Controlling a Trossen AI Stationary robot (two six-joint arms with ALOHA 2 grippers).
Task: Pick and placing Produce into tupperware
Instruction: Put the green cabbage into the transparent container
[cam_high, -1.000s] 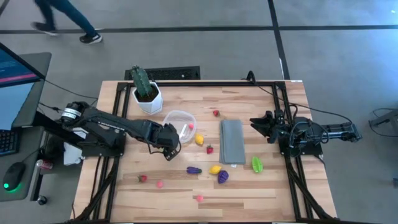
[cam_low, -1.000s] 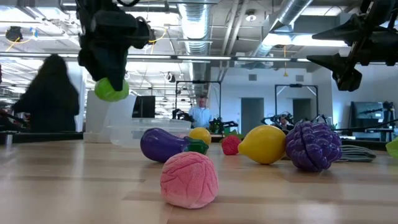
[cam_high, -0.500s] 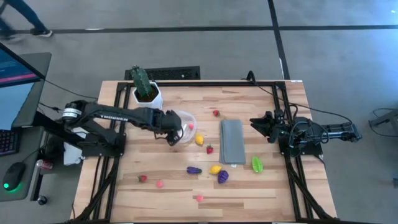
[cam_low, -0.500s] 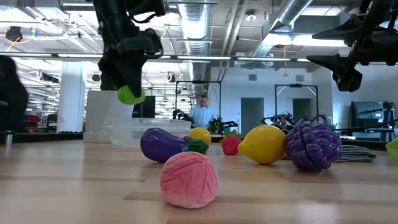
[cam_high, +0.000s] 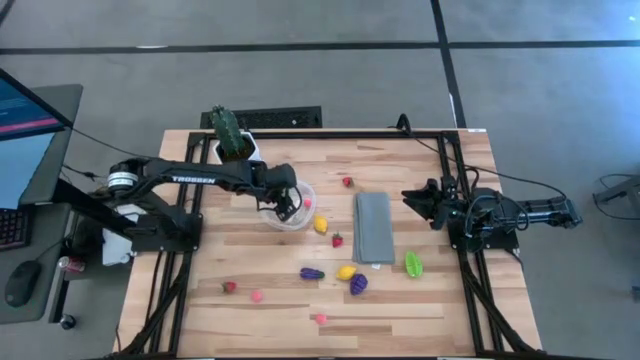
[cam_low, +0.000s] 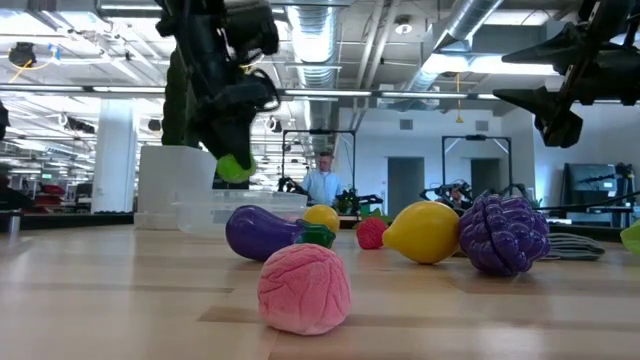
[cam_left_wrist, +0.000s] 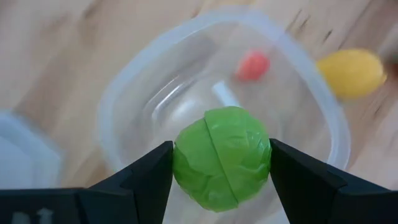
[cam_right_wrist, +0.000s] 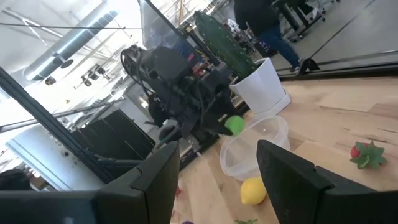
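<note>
So the cactus in its white pot (cam_high: 236, 150) sits tucked near the far left corner of the counter (cam_high: 420, 305), out of the working area, which makes sense since it isn't part of the job.

The left tool (cam_high: 287, 203) is the busy one. It's hanging right over the clear tupperware (cam_high: 303, 212), just beside the pot, and its fingers are pinching a little green ball of produce, looks like a cabbage or sprout (cam_left_wrist: 221, 158). In the left wrist view the green piece sits square between the two fingers with the container's open mouth directly underneath, so I'd guess it's held there purely to line up the drop. A small red piece (cam_left_wrist: 253, 65) is already lying in the bottom.

Just past the container is a yellow lemon (cam_high: 320, 224), then a red strawberry (cam_high: 338, 240). The grey cloth (cam_high: 373, 227) lies flat mid-counter. Nearer the front edge are the stragglers: a purple eggplant (cam_high: 312, 272), a yellow piece (cam_high: 346, 271), a purple bunch (cam_high: 358, 283) and some pink and red bits towards the front left.

The right tool (cam_high: 409, 199) is parked off the right edge side, well apart from everything, fingers spread and holding nothing. Probably just keeping clear so the arms don't clash.
</note>
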